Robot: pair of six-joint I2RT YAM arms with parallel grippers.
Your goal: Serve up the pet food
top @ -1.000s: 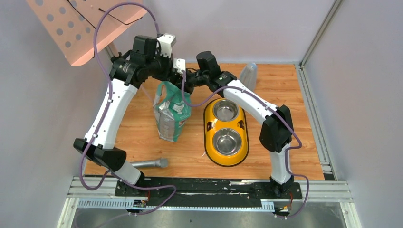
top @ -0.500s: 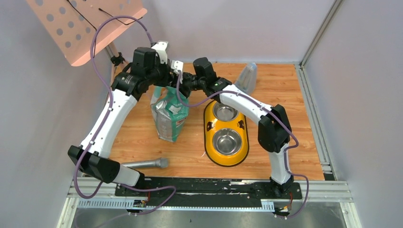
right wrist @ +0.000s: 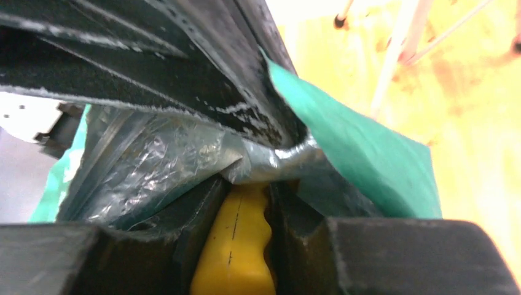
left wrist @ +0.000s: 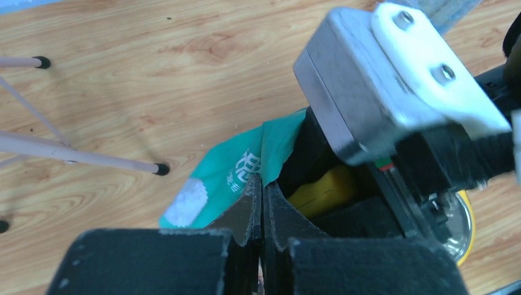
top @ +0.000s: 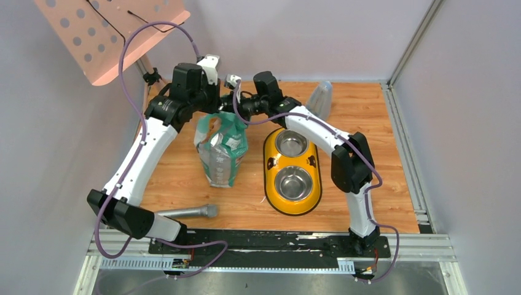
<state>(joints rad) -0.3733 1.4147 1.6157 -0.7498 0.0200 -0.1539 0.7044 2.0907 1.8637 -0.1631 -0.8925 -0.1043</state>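
While no kibble is showing in any view, the pet food is probably sitting down inside the bag, hidden by foil folds. Nearest the arm bases, a grey cylinder [top: 187, 211] is lying on the table [top: 381, 184]. Past it, the yellow feeder [top: 268, 169] is sitting just right of the bag [top: 222, 150], and both its steel bowls are looking bare. The bag is standing upright with its mouth facing up. At that mouth the left gripper [left wrist: 263, 187] is pinching the green rim, jaws pressed together on the thin film. The right gripper [right wrist: 246, 196] is reaching into the opening, jaws partly spread and clamping the yellow scoop [right wrist: 236, 252] by its handle. Farthest back, a clear plastic container [top: 321, 97] is standing near the wall.

Handling judgement: the food is behaving as a loose, dry, light heap of hard pellets, so fingers are getting no grip on it. It is needing the scoop, carried level, since pellets are rolling and spilling easily. The bag film is soft and slippery, so the rim pinch is doing the job of keeping the mouth open.
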